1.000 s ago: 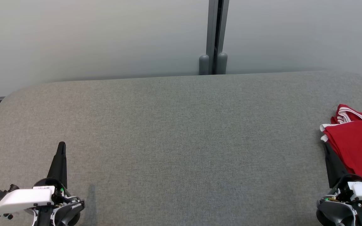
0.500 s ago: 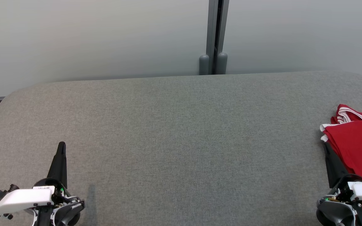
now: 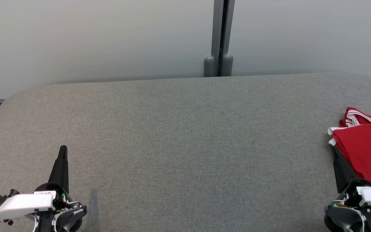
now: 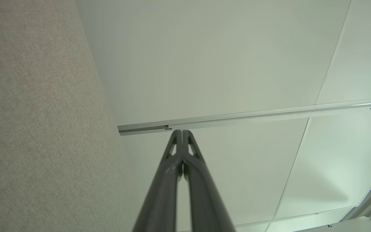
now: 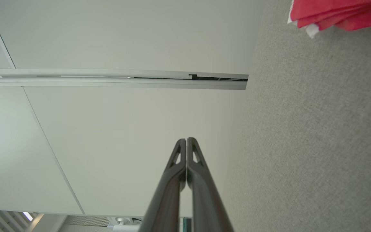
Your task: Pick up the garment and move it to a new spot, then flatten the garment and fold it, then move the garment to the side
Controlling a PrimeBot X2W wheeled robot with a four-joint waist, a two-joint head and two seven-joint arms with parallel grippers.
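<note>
Lying just beside the right tool [image 5: 186,139] is the folded red garment [image 3: 364,151].

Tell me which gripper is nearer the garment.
Right. The right gripper sits close beside the garment; the left gripper is far across the table from it.

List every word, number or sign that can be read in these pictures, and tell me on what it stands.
No text can be quoted.
On the left gripper, the small white label bears dark marks, too small and blurred to read.
On the red garment: white trim, no print or tag in sight.
On the grey table and the wall: no writing.
</note>
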